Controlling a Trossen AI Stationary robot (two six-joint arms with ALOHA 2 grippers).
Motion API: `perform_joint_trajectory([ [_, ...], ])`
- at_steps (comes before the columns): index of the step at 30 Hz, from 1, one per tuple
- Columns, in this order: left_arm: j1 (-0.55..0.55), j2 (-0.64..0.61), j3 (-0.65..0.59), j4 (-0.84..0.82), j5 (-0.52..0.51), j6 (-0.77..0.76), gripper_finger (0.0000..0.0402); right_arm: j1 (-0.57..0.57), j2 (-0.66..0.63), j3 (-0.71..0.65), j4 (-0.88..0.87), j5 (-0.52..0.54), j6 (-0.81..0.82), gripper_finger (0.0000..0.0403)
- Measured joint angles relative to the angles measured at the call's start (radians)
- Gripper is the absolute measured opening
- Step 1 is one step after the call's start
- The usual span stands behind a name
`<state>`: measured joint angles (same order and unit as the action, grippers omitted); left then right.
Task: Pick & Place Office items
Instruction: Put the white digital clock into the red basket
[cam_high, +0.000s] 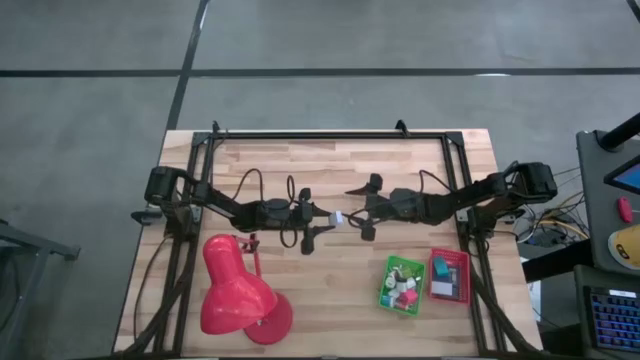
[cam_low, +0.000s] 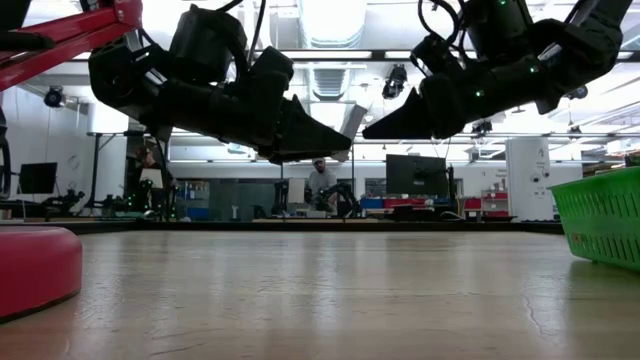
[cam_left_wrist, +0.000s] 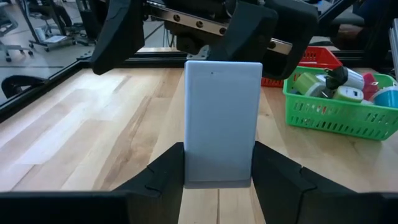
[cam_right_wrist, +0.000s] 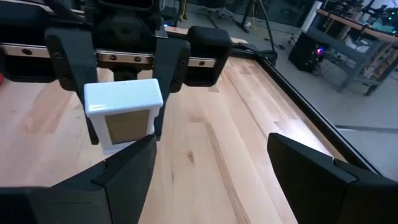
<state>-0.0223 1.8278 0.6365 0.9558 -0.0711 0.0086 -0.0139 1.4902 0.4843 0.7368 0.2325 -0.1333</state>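
My left gripper (cam_left_wrist: 217, 163) is shut on a white flat block (cam_left_wrist: 222, 118), one of the office items, above the middle of the table (cam_high: 300, 165). The block (cam_high: 340, 217) sticks up above the fingers. My right gripper stands open and level just short of the block's far side, which shows a tan face (cam_right_wrist: 127, 127). In the low view both grippers hang well above the tabletop, nose to nose (cam_low: 357, 128). Several more small items lie in the green basket (cam_left_wrist: 336, 118). My left gripper pinches the white block between its two fingers, on the two long narrow sides at its lower end. The fingers come in about level from the table's left and meet the block crosswise. The block is lifted clear, roughly upright, broad white face toward my left gripper.
A green basket (cam_high: 384, 290) and a red tray (cam_high: 449, 262) stand near the front right. A big red desk lamp (cam_high: 235, 290) fills the front left. Black frame rails (cam_high: 330, 134) run along the far edge and both sides. Bare wood lies under the grippers.
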Motion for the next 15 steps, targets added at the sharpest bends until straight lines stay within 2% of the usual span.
perform_joint_trajectory([
  [15,0.0,0.0,0.0,0.0,-0.001,0.0,0.0161,0.003,0.0,0.0,0.001,-0.002,0.05,0.0302],
])
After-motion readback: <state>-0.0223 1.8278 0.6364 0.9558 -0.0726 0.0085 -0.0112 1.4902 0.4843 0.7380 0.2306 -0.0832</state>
